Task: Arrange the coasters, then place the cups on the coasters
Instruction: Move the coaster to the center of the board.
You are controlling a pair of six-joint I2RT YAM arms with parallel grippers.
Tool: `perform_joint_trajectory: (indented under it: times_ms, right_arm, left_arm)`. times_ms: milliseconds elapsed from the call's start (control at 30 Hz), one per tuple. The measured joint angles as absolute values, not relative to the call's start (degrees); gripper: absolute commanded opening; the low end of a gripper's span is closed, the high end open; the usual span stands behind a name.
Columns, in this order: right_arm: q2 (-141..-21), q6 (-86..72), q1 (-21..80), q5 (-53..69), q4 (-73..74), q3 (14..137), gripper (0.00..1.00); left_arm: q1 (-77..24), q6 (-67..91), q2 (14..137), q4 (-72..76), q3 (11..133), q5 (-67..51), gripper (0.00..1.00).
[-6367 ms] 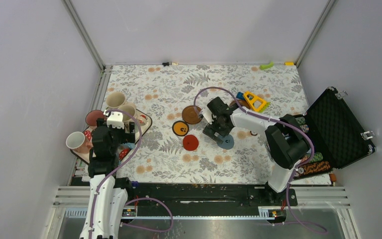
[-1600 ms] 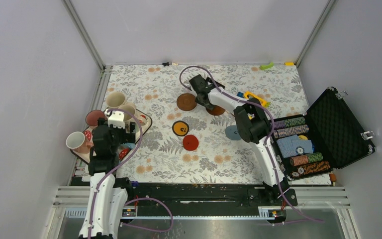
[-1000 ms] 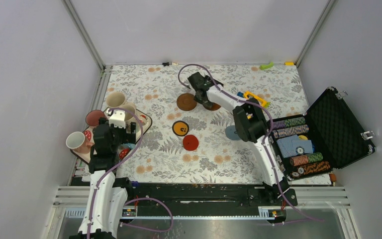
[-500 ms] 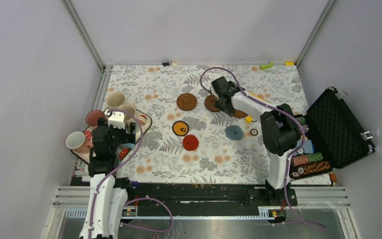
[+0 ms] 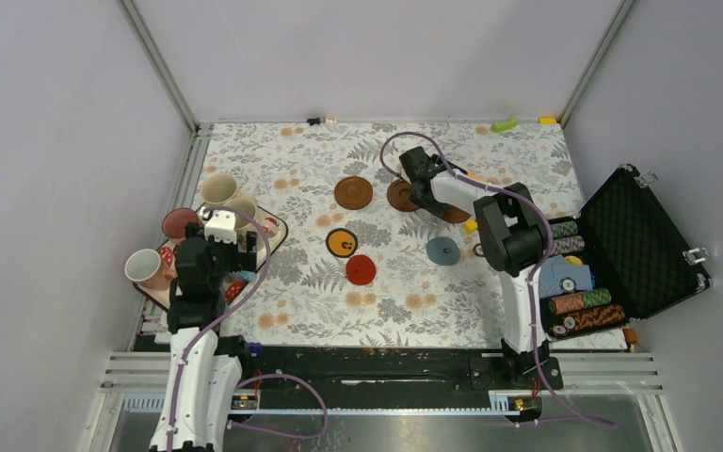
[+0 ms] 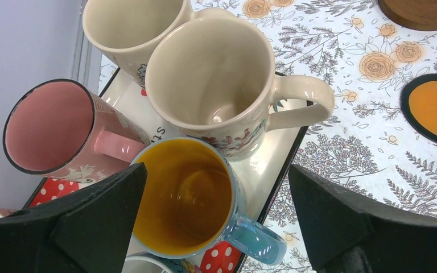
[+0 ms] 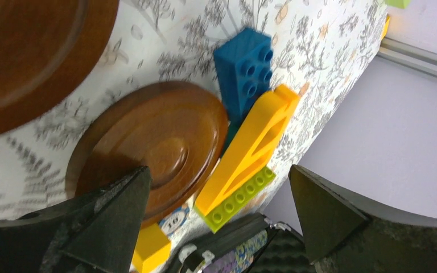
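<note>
Three dark brown coasters lie at the back of the table: one (image 5: 353,192), one (image 5: 399,195) and one (image 5: 455,215) partly under my right arm. Nearer lie the orange coaster (image 5: 342,243), the red coaster (image 5: 361,269) and the grey-blue coaster (image 5: 442,250). My right gripper (image 5: 431,193) hangs open over the third brown coaster (image 7: 153,142), holding nothing. The cups stand on the tray (image 6: 287,162) at left: two cream mugs (image 6: 210,79) (image 6: 128,25), a pink mug (image 6: 45,128) and a blue mug with yellow inside (image 6: 182,196). My left gripper (image 6: 213,222) is open just above the blue mug.
A blue brick (image 7: 244,62), a yellow triangle piece (image 7: 250,148) on a green brick (image 7: 239,196), a yellow block (image 7: 148,250) and a loose poker chip (image 7: 176,219) crowd the third brown coaster. An open black case (image 5: 635,240) of chips stands at right. Another pink mug, white inside (image 5: 143,266), sits at the tray's left.
My right gripper has swung rightward from beside the leftmost brown coaster to over the one by the bricks. The left arm has stayed put.
</note>
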State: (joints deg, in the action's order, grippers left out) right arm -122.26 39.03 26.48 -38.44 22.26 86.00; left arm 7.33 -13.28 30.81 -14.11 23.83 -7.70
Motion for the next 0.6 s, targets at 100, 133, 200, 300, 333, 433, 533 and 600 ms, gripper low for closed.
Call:
perform_joint_trajectory:
  times_ms: [100,133,200,300,333,433,533,600]
  right_arm:
    - [-124.9,39.97,25.69,-39.05,21.69,88.86,1.0]
    - [-125.75,40.45,25.43,-39.62,21.67,89.82,1.0]
    - [-127.11,40.99,25.12,-40.07,21.56,91.72,0.99]
    - [-129.54,41.89,24.95,-40.64,21.5,95.2,0.99]
    - [-130.47,42.24,24.95,-41.06,21.5,96.55,1.0]
    - [-134.15,43.72,24.8,-42.41,21.47,101.95,1.0]
    - [-138.19,45.28,24.47,-43.83,21.32,107.98,1.0]
    - [-141.21,46.37,24.01,-45.06,21.5,112.66,1.0]
  left_arm:
    - [7.33,-13.28,31.27,-14.09,23.83,-7.7,0.99]
    - [7.33,-13.28,31.35,-14.09,23.83,-7.7,0.99]
    - [7.33,-13.28,31.62,-14.09,23.83,-7.7,0.99]
    - [7.33,-13.3,31.73,-14.09,23.83,-7.7,0.99]
    - [7.33,-13.3,31.75,-14.09,23.83,-7.7,0.99]
    - [7.33,-13.3,32.03,-14.06,23.83,-7.73,0.99]
    - [7.33,-13.3,32.51,-14.04,23.83,-7.7,0.99]
    - [7.33,-13.3,33.06,-14.06,23.83,-7.7,0.99]
